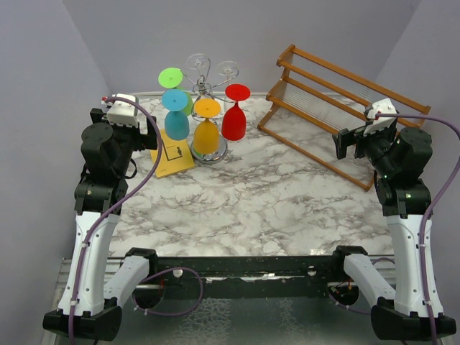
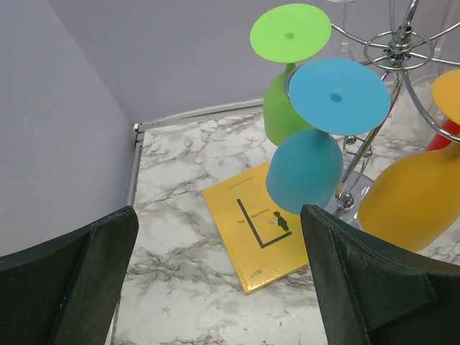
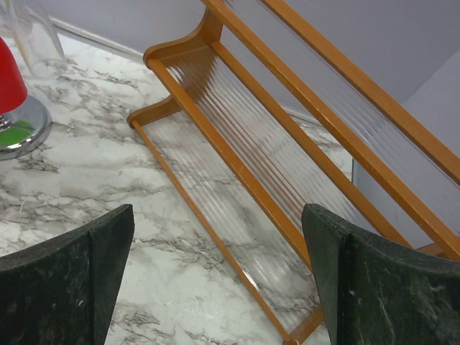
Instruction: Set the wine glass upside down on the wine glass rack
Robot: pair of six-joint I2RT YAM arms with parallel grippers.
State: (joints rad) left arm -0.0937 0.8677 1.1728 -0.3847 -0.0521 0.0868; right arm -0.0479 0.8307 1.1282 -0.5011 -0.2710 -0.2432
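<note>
Lying by chrome rack point(image 2: 399, 49), book point(image 2: 253, 237), title "The Little Prince"

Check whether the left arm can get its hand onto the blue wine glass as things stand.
Probably yes. The left hand is open and faces the blue wine glass, with nothing between them. The yellow book lies flat below; the orange glass hangs close beside the blue one.
</note>
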